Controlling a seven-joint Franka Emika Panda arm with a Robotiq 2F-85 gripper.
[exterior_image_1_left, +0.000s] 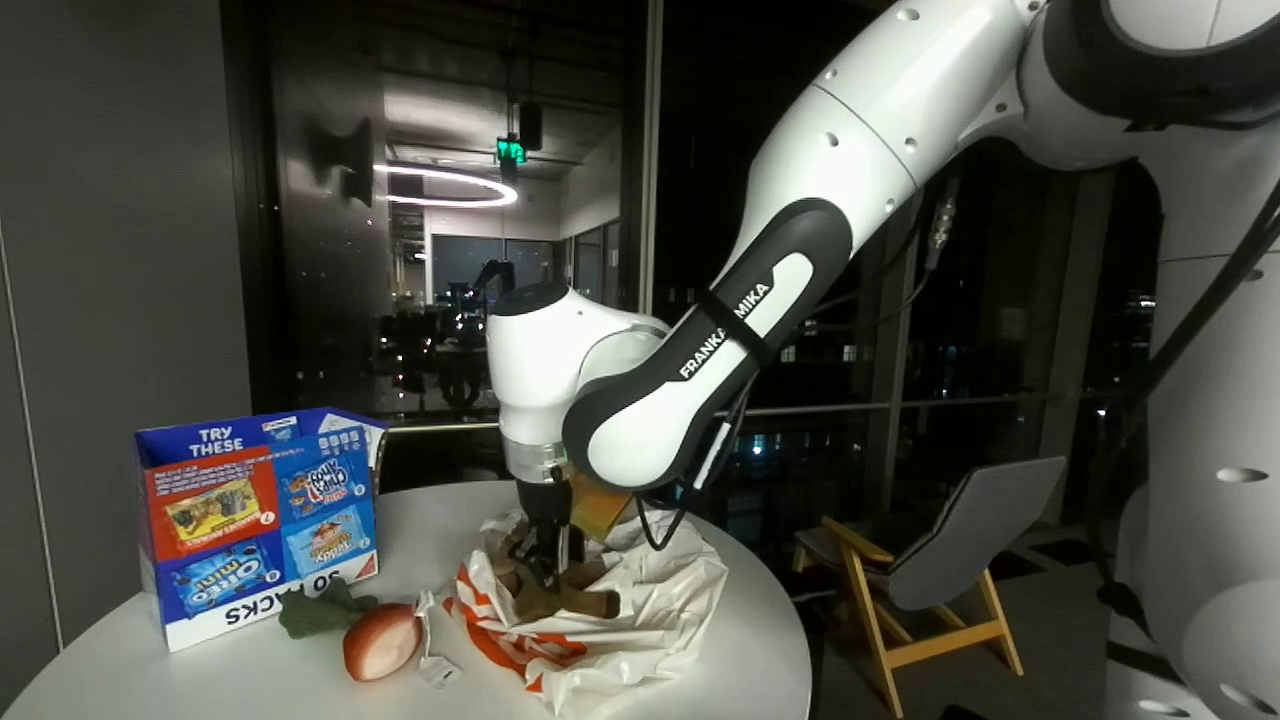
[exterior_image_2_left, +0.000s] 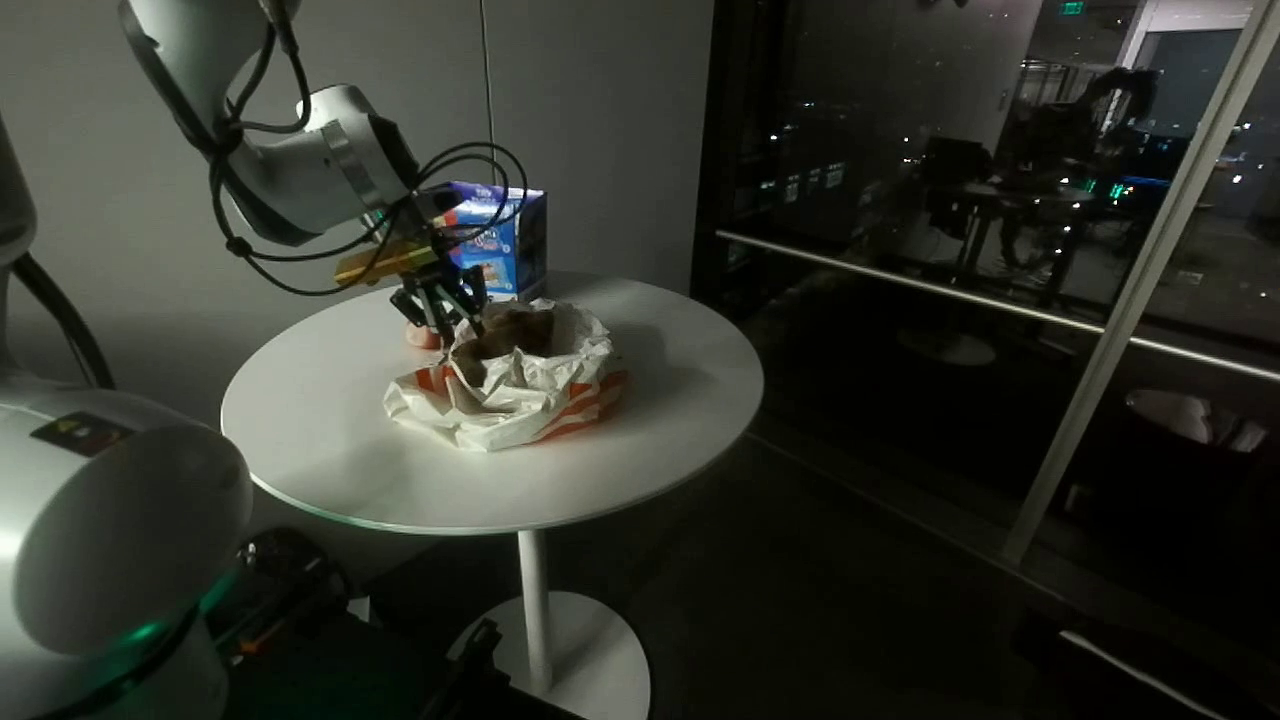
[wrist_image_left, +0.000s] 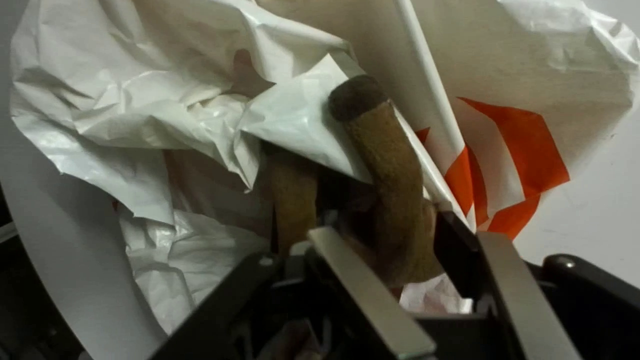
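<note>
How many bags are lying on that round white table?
1: the crumpled white-and-orange bag on the round table, near the snack box, with a brown object poking out of its opening. Another could be hidden underneath it or behind the snack box.

One table (exterior_image_2_left: 310, 430) carries one snack box (exterior_image_1_left: 262, 530), one plastic bag (exterior_image_1_left: 660, 585), one brown toy (exterior_image_1_left: 565, 600), one red rounded thing (exterior_image_1_left: 382, 642) and one green piece (exterior_image_1_left: 320, 612); whether those last two join is unclear. Two fingers (wrist_image_left: 457, 255), one arm (exterior_image_1_left: 850, 130), one chair (exterior_image_1_left: 950, 540).
</note>
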